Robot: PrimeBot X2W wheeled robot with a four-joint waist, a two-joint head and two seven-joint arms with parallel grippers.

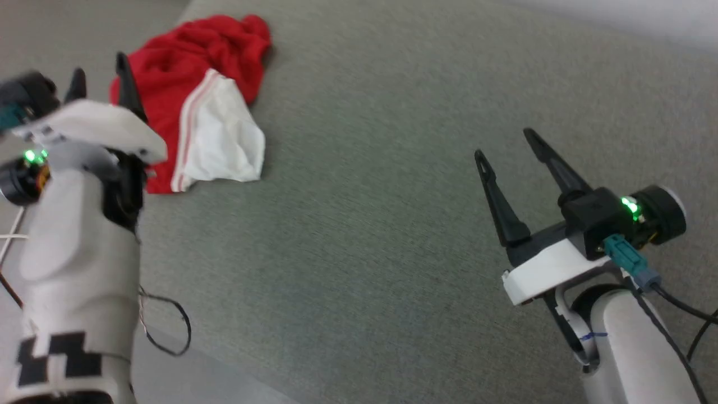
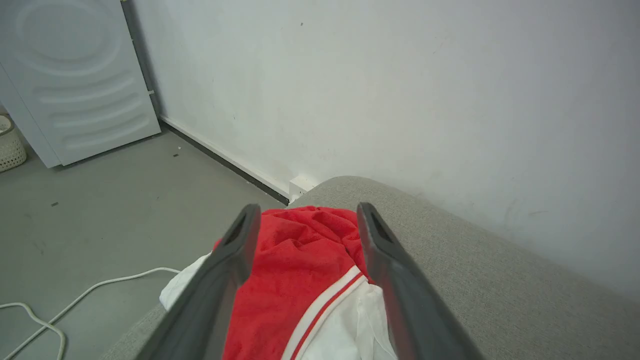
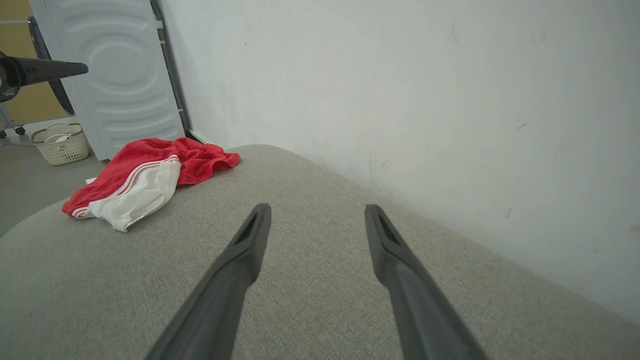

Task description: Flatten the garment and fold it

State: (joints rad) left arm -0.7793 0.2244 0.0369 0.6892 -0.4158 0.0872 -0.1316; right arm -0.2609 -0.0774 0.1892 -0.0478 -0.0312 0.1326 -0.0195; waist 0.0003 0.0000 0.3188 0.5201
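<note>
Our left jaws are spread, poised at the crumpled shirt [image 1: 190, 67]; right jaws spread over bare tabletop [image 1: 364, 224]. We've nothing flattened or folded yet.

We see a broad grey fabric-covered surface [image 1: 392, 235] with a rounded corner, set close against a plain white wall [image 2: 400, 90]. Beyond that corner lies a grey floor [image 2: 115, 220], where a white cable [image 2: 75, 300] loops loosely. A dark skirting strip [image 2: 225, 162] runs along the wall's foot, ending near a small white box [image 2: 300, 186] just beside the surface's edge. In the far corner stands a white panel [image 2: 75, 80] embossed with ovals and ridges. Near it we make out a pale openwork basket [image 3: 61, 145] resting on the floor.
</note>
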